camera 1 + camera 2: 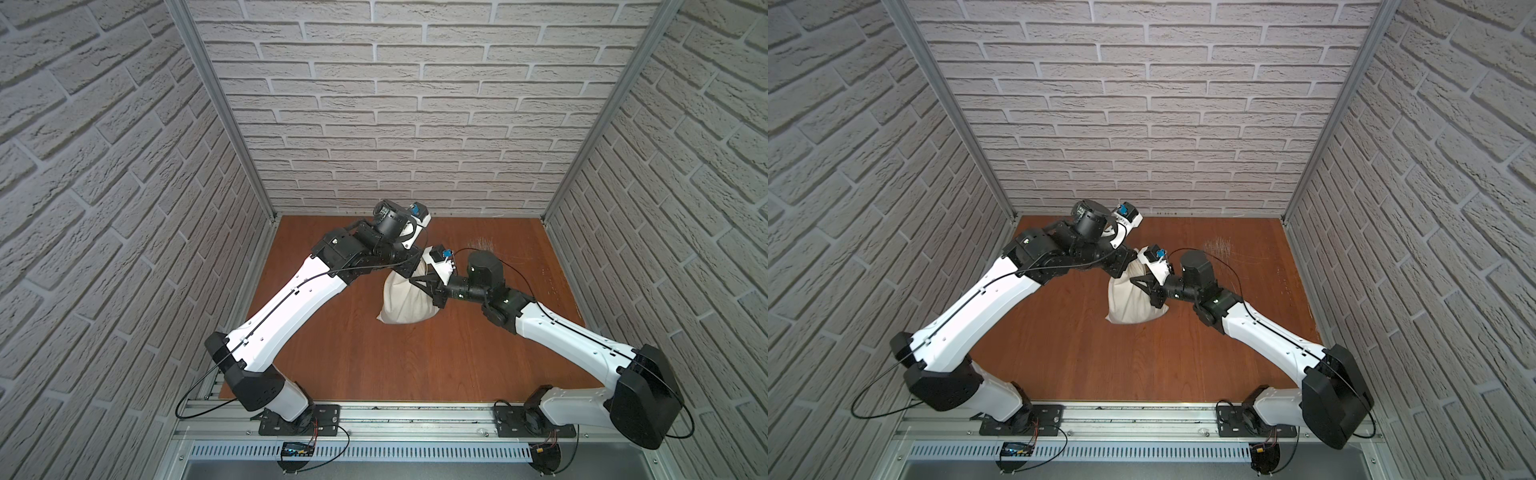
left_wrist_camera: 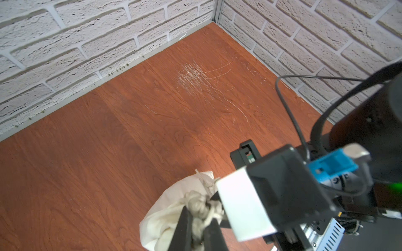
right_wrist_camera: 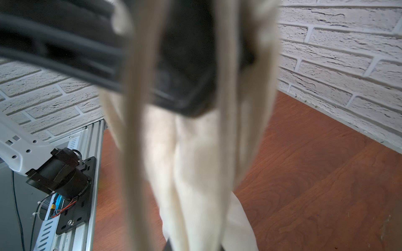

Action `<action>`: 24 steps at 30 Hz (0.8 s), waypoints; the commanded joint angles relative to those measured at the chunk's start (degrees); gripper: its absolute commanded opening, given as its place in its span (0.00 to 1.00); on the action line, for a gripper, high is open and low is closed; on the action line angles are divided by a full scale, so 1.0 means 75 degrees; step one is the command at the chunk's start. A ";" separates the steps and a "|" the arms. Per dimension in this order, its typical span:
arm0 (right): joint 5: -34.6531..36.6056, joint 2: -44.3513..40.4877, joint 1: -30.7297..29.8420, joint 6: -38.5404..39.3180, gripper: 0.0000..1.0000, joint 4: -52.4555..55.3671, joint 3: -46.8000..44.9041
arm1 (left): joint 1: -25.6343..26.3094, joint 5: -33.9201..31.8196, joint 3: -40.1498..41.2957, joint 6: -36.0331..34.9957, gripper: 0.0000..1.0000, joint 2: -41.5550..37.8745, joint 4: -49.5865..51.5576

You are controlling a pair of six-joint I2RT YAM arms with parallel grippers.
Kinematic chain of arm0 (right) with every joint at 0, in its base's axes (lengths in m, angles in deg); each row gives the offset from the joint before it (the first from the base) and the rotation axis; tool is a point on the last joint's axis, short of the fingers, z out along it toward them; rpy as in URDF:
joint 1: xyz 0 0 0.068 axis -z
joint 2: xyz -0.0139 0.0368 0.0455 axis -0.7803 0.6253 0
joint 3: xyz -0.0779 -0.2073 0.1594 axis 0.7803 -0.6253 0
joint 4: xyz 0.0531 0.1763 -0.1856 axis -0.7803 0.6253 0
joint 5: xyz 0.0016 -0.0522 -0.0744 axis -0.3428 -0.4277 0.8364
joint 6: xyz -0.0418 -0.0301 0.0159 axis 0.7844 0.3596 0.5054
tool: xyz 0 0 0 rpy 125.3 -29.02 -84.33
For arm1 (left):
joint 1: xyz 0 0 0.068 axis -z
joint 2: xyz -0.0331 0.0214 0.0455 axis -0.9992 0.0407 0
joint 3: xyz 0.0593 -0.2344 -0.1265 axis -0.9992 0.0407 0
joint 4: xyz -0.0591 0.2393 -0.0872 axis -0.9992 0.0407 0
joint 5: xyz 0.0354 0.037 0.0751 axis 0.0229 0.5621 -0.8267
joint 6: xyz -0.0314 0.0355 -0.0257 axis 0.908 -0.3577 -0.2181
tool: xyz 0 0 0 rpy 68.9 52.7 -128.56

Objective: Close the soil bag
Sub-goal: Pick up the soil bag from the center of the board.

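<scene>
Wooden tabletop (image 1: 353, 353): left fingers (image 2: 183, 228) pinch the soil bag (image 1: 401, 305) neck; right fingers (image 1: 422, 284) clamp its cloth.

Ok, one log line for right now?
soil bag: base off table, neck bunched | left jaws: shut on neck | right jaws: shut on bag cloth

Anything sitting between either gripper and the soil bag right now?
Nothing visible stands between them. The left gripper is shut on the soil bag at its gathered neck, and the right gripper is shut against the upper cloth, apparently pinching it.
</scene>
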 commanded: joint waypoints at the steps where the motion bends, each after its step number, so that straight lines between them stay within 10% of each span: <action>1: 0.0354 -0.0450 -0.0023 -0.0131 0.03 -0.0577 -0.0434 | -0.0213 -0.1048 0.0268 0.0172 0.00 -0.0562 -0.1062; 5: 0.0426 -0.0894 -0.0025 -0.0018 0.03 -0.0714 -0.0695 | -0.0797 -0.1748 0.1039 0.0319 0.00 -0.0680 -0.1248; 14: 0.0217 -0.1491 -0.0029 0.0012 0.03 -0.0833 -0.1029 | -0.2219 -0.0154 0.2572 0.0964 0.00 -0.0774 -0.2402; 24: 0.0529 -0.1583 -0.0063 -0.0157 0.03 -0.0935 -0.1138 | -0.2313 0.0751 0.2811 0.1205 0.29 -0.0482 -0.2493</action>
